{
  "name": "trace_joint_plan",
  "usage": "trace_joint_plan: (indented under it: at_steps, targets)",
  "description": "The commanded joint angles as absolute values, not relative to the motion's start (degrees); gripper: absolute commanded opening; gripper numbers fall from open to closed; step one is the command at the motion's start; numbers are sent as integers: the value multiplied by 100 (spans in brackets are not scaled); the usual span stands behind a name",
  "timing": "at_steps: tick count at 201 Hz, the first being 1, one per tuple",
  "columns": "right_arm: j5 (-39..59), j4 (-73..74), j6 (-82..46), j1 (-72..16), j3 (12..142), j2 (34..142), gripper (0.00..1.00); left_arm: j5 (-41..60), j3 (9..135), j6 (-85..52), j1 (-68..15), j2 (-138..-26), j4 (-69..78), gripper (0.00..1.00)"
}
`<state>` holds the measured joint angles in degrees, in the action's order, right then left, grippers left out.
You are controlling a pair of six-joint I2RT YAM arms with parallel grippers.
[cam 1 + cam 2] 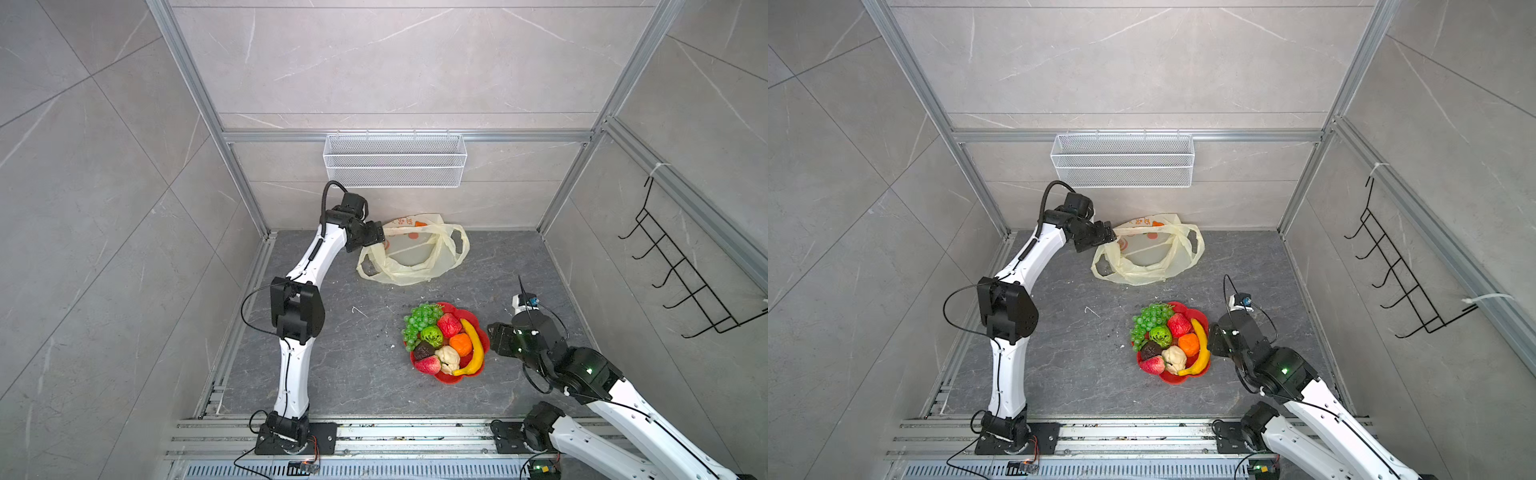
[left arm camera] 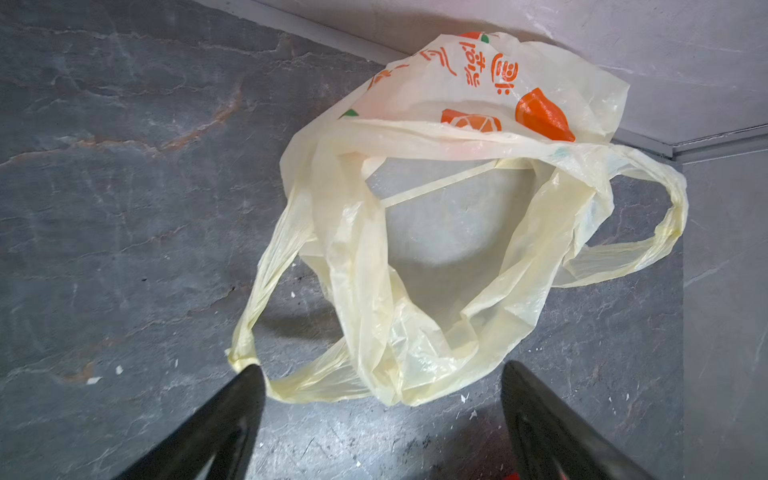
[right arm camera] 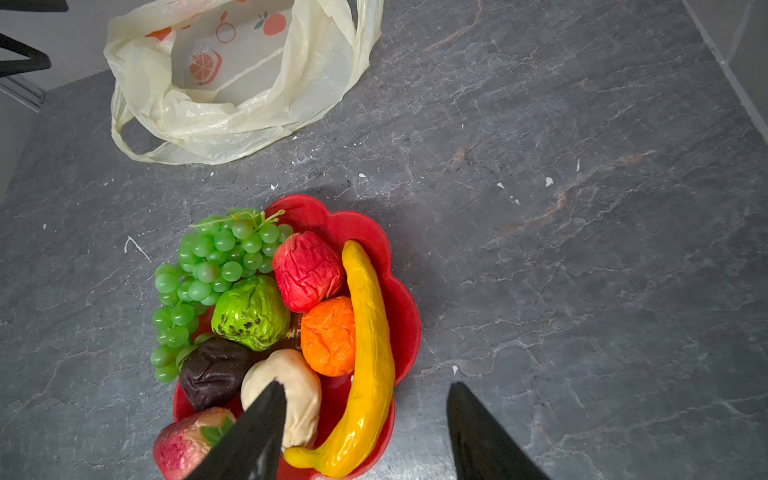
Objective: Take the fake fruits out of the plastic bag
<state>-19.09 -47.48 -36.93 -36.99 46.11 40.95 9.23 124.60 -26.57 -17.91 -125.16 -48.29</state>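
Fruits (image 1: 432,336), all fake, sit heaped on the red flower-shaped plate (image 1: 453,309) mid-table, well apart from the plastic bag (image 1: 399,274) slumped by the back wall. Only your wrist views show the bag's orange print clearly; in both top views it is small. The bag's mouth gapes forward. One handle loop lies by the left gripper (image 2: 382,368), whose jaws are spread, pinching nothing; whether it touches the loop is unclear. The banana (image 1: 477,345) runs far-to-near along the plate's right rim. The right gripper (image 3: 365,386) hangs beside that rim, jaws apart and empty. Its finger hides part of the cream piece (image 3: 299,386) and a strawberry (image 3: 183,444).
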Motion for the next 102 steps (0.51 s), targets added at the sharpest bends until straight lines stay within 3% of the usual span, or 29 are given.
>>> trace_joint_plan:
  at_steps: [1, 55, 102]
  targets:
    - [-1846, -5066, -3866, -3700, 4745, 4156, 65, 1020, 12211, -2510, -1769, -11703, -4987, 94]
    - [-1870, -6065, -4347, -3700, 4801, 4296, 59, 450, 8514, -2806, -1761, -9094, -3065, 94]
    - [-1642, -5929, -4694, -3651, 4588, 4771, 52, -554, 5252, -3163, -1758, -6823, -1797, 93]
